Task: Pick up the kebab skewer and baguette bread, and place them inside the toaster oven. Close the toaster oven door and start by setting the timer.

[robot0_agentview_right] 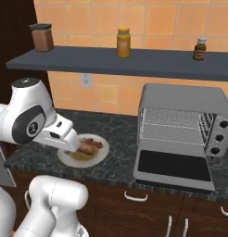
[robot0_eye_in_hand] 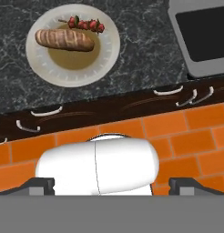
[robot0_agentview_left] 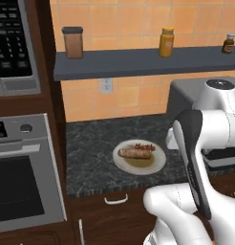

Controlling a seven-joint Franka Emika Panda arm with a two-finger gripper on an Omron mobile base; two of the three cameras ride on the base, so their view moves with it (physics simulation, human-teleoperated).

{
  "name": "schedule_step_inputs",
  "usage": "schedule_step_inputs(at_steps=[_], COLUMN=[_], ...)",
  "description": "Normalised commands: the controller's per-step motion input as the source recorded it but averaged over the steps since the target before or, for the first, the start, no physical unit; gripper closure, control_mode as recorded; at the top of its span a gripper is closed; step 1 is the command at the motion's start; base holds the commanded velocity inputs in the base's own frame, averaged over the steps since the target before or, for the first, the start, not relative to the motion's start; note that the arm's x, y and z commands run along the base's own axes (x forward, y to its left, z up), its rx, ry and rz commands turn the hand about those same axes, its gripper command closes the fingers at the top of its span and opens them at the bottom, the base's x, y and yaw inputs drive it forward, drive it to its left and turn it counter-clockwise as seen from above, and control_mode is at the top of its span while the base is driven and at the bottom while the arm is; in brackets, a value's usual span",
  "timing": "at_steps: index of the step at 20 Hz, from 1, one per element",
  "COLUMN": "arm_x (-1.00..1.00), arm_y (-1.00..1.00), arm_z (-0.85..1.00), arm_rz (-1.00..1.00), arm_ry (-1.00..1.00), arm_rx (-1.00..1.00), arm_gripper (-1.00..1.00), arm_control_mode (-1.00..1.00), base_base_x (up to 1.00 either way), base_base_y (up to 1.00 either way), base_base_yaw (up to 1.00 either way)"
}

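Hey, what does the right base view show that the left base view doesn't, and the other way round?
Right base view alone: the toaster oven seen from the front, wire rack inside, three knobs on its right, and the toaster oven door folded down open. Left base view alone: a black-keypad microwave and a steel wall oven at the left. Both share the plate with the baguette bread and kebab skewer, and the shelf with three jars.

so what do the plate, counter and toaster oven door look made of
Plate: looks like glazed off-white ceramic, smooth with a ribbed rim. Counter: dark polished stone, judging by its pale veining. Toaster oven door: dark glass panel in a matte grey, seemingly metal frame, lying folded open.
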Motion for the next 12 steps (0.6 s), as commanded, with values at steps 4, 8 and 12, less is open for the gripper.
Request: schedule_step_inputs(at_steps=[4,8,12], arm_x=[0.00,0.00,0.00], arm_y=[0.00,0.00,0.00], arm_z=[0.00,0.00,0.00], arm_rz=[0.00,0.00,0.00], arm_ry=[0.00,0.00,0.00], arm_rx=[0.00,0.00,0.00], arm_gripper=[-1.00,-1.00,-1.00], arm_control_mode=[1.00,1.00,1.00], base_base_x=[0.08,0.22,0.39], base_base_y=[-0.56,-0.44,-0.40], base_base_yaw=[0.00,0.00,0.00])
